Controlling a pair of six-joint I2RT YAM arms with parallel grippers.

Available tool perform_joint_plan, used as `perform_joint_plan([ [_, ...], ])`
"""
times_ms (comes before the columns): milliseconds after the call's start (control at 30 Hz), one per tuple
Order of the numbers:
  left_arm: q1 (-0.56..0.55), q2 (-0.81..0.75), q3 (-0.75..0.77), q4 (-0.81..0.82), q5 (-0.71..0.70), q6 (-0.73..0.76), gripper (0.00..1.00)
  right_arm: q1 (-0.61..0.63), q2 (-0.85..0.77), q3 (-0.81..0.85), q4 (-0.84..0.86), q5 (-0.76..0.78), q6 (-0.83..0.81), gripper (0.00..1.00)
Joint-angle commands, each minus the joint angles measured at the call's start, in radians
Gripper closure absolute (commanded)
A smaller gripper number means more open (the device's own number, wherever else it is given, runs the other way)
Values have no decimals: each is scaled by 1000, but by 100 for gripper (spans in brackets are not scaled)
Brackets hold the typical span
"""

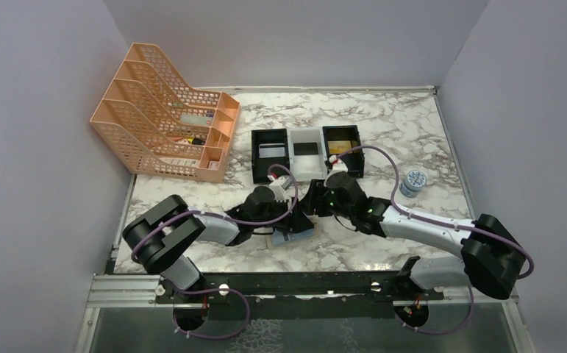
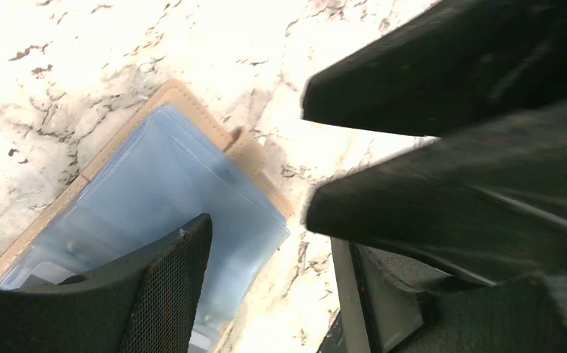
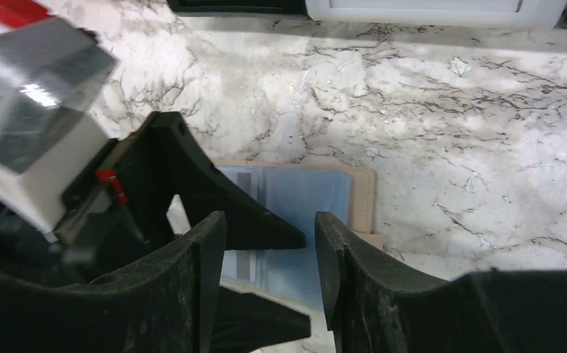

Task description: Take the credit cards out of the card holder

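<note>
card holder [image 2: 164, 193]: tan-brown border, grey-blue translucent sleeves
state: spread open, inner faces up
pose: flat
place: on the near side of the white tray [image 1: 306, 153], apart from it

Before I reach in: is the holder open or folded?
Open: the holder lies flat on the table, its blue inside facing up.

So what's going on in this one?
Both arms meet over the card holder, which lies open on the marble table, on the arms' side of the trays. The left gripper is spread above its clear blue sleeves, one finger over them. The right gripper hovers alongside, open and holding nothing. What looks like a card with a grey stripe sits inside a sleeve, so the holder does not look emptied yet.
</note>
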Motion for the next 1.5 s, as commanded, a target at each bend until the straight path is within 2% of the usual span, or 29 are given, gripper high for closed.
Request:
perform_joint_plan([
  [0,-9,23,3,51,-2,-17,39,0,-31,-10,-30,-21,-53,51],
  [133,-15,-149,-56,37,-66,10,37,0,-21,14,-43,-58,-75,51],
  [233,-15,-330,-91,-73,-150,27,35,1,-19,28,-35,-97,-104,52],
  [333,-14,-516,-107,-299,-321,28,32,1,2,52,-32,-141,-134,52],
  [467,-13,-730,-87,-716,-683,-54,26,11,54,70,10,-212,-154,52],
  [567,-10,-869,-76,-932,-847,-125,21,63,110,122,-19,-142,-172,52],
  [633,-12,-949,-75,-1028,-905,-156,20,101,154,165,-53,-93,-184,52],
  [767,-9,-1052,-71,-1133,-964,-190,17,167,238,240,-101,-6,-199,52],
  [900,-9,-1053,-57,-1187,-987,-202,15,232,328,326,-166,77,-203,53],
  [1133,-9,-1006,-39,-1193,-980,-200,13,277,458,431,-248,144,-204,54],
  [1467,-10,-1085,-64,-1193,-976,-199,12,300,598,523,-385,221,-188,56],
])
